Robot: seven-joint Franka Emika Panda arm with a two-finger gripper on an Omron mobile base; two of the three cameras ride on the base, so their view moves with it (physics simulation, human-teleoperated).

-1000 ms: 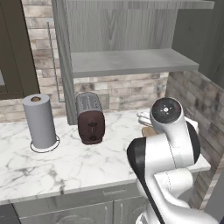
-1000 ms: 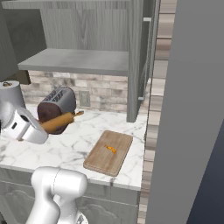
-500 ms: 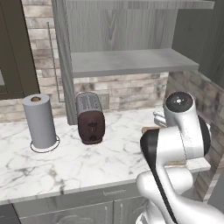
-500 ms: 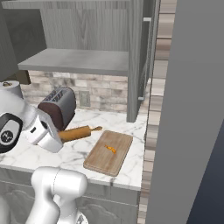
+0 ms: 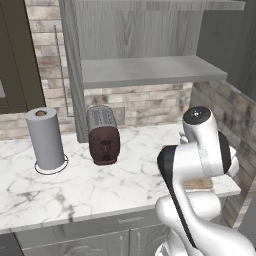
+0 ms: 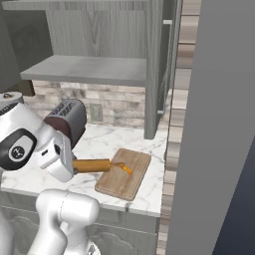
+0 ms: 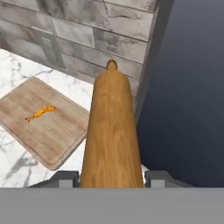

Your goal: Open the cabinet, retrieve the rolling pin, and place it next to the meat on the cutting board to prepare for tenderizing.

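Since half a second ago the arm has swung further toward the cutting board (image 6: 124,174), and the rolling pin (image 6: 92,165) has travelled with it: its free end, then short of the board, now reaches over the board to the meat in the right base view. The gripper (image 7: 112,178) is clamped on the rolling pin (image 7: 112,131), one finger on each side of its thick body, with the pin pointing straight out from the hand. The meat (image 6: 124,168) lies on the board as it did, near the middle; in the hand view the meat (image 7: 40,113) sits left of the pin on the cutting board (image 7: 41,124). The cabinet (image 6: 99,45) stands open as before, its grey shelf (image 5: 150,71) bare. On the marble surface (image 5: 75,185) the toaster (image 5: 103,135) and the paper towel roll (image 5: 46,138) are unmoved.
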